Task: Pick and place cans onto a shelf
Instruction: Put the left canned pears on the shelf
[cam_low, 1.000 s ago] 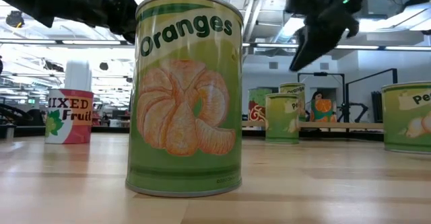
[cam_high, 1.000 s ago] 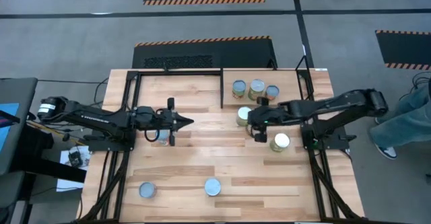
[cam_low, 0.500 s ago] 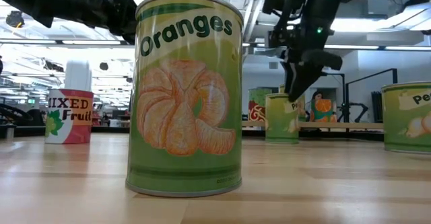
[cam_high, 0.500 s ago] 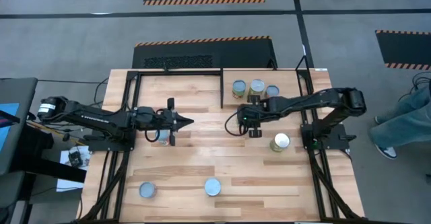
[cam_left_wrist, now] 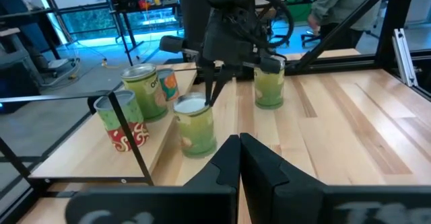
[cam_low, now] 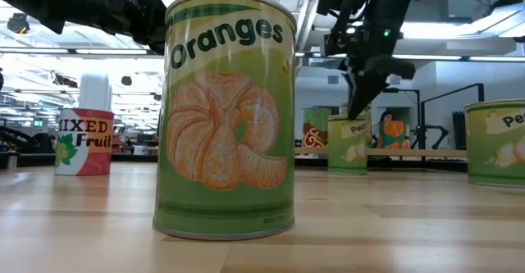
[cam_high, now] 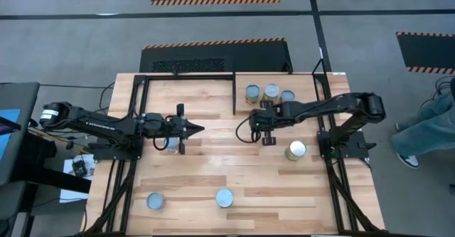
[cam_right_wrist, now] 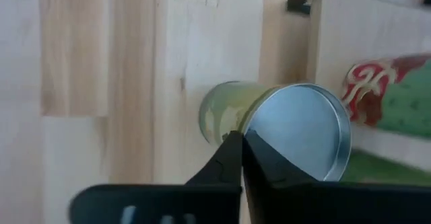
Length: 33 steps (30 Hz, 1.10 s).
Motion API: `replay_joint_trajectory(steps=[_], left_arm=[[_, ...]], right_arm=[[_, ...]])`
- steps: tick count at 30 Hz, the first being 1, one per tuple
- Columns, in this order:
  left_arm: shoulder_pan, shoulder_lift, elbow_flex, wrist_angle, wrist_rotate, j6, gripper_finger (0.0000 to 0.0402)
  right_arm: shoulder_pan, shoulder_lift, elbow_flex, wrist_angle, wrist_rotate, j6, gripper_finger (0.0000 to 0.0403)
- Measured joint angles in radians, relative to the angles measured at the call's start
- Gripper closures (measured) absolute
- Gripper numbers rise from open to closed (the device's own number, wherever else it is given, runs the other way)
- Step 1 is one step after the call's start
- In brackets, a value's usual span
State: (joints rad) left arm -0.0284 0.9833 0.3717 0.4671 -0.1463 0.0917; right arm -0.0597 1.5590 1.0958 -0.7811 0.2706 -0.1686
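Observation:
A green-labelled can [cam_left_wrist: 194, 124] with a pale round top stands upright on the table, just in front of the shelf [cam_high: 302, 84], where three cans [cam_high: 271, 92] stand. My right gripper [cam_right_wrist: 237, 140] is above this can, almost shut, pointing steeply down, with its tips at the can's top rim. In the high view the gripper [cam_high: 260, 124] covers the can. My left gripper [cam_high: 201, 129] waits at the table's left, level and shut on nothing. My right gripper comes from above, slanting down from the table's right. Its almost shut fingertips [cam_left_wrist: 207, 95] stand at the rim of the can's top [cam_right_wrist: 252, 126]; I cannot tell whether they touch it. The can stands upright, its base on the table.
Another can [cam_high: 296, 150] stands near the right arm's base, two more [cam_high: 155, 201] [cam_high: 225, 197] near the front edge. Black frame bars [cam_high: 234, 95] edge the shelf. A person's legs [cam_high: 430, 123] show beyond the table's right side.
My right gripper has gone toward the table's left and down, over the green-labelled can, tipping more steeply downward. Its fingers have almost shut in the last half second. The can stays upright.

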Motion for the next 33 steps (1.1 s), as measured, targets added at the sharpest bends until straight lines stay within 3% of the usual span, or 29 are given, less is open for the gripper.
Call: replay_joint_trajectory(steps=[9,15,20,27,33], left_arm=[[0.000,0.000,0.000,-0.008,0.000,0.000,0.0401],[0.000,0.000,0.000,-0.008,0.000,0.000,0.0401],[0.000,0.000,0.000,-0.007,0.000,0.000,0.0401],[0.000,0.000,0.000,-0.007,0.000,-0.008,0.0401],[0.000,0.000,0.000,-0.005,0.000,-0.007,0.0401]], right_arm=[[0.018,-0.078,0.102,-0.190,-0.048,0.127,0.0399],[0.073,-0.163,0.166,-0.442,-0.044,0.349,0.0399],[0.079,-0.278,0.124,-0.564,0.018,0.516,0.0398],[-0.052,-0.420,-0.004,-0.607,0.089,0.580,0.0398],[-0.236,-0.493,-0.074,-0.574,0.123,0.506,0.0399]])
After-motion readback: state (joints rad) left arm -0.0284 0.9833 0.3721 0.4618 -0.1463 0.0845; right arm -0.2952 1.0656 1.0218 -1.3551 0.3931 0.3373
